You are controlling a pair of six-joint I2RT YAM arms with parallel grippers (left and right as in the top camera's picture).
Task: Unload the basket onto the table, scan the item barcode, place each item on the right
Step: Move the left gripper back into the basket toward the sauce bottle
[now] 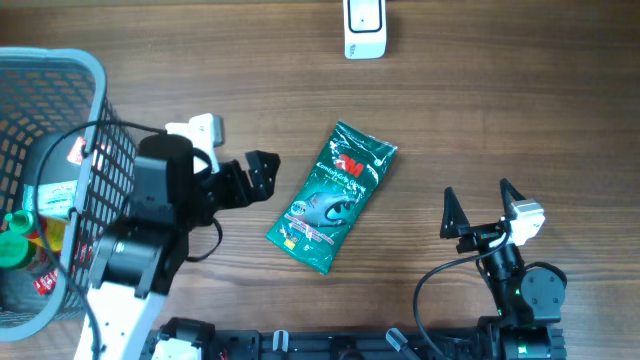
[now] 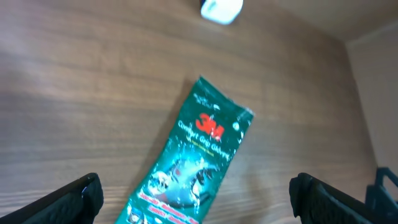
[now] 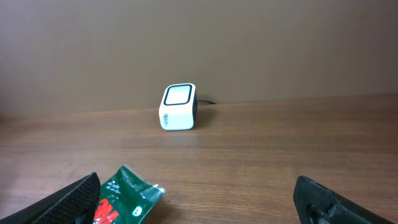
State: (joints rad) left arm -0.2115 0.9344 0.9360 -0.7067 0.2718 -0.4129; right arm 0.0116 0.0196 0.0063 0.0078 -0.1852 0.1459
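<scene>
1. Nearest: right gripper [image 1: 477,192], jaws apart, holding nothing.
2. Slightly farther, left: left gripper [image 2: 196,183], jaws apart, holding nothing.
3. Between both: green packet [image 1: 332,197], lying flat, printed side up.
4. Farthest: white scanner [image 1: 365,28], well beyond packet.

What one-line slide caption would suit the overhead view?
Green 3M packet lies on the wooden table between the open left gripper and open right gripper, white scanner beyond.

One green packet [image 1: 332,197], one white scanner [image 1: 364,28], one mesh basket [image 1: 55,62].
</scene>
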